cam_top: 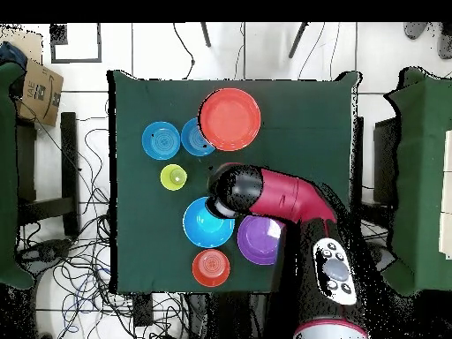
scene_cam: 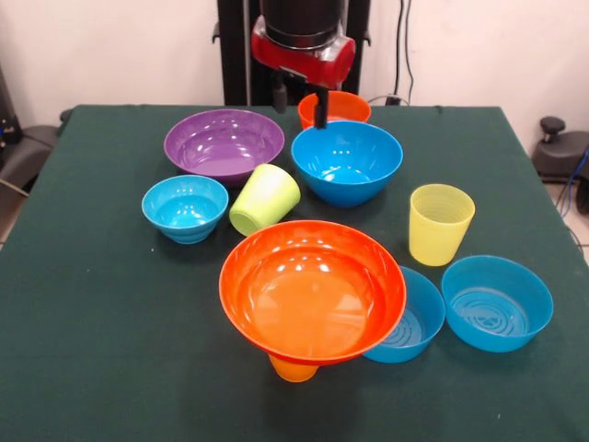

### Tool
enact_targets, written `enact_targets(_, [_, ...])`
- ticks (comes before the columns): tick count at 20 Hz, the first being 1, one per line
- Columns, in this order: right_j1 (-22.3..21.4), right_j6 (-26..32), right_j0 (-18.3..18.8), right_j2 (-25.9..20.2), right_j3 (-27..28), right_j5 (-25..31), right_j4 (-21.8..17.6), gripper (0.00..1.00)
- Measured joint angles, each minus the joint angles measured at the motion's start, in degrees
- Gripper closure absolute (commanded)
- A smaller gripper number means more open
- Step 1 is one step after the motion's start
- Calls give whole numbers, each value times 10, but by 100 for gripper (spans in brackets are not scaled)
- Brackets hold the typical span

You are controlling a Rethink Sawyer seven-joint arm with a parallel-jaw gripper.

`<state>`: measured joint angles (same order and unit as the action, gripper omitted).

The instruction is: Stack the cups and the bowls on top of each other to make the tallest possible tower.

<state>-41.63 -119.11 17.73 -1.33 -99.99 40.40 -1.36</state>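
My tower (scene_cam: 312, 293), orange bowl on orange cup, stands at six o'clock; eight pieces wait; gripper (scene_cam: 300, 99) spread, empty.

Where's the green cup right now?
Front view: the green cup lies tipped left of centre, between the small blue bowl and the large blue bowl, just before the purple bowl.

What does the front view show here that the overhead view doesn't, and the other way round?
Front only: the lime green cup, the small blue bowl, and the orange cup under the large orange bowl. Overhead only: the full arm, which covers the first two, and floor cables. Both: the large orange bowl, purple bowl, large blue bowl, yellow cup.
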Motion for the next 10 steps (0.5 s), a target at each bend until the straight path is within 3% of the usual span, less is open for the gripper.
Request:
enact_targets(7, [-12,0,1,-7,-77,-103,69,0])
enact_targets(10, [-14,-1,-5,-6,-99,-131,81,0])
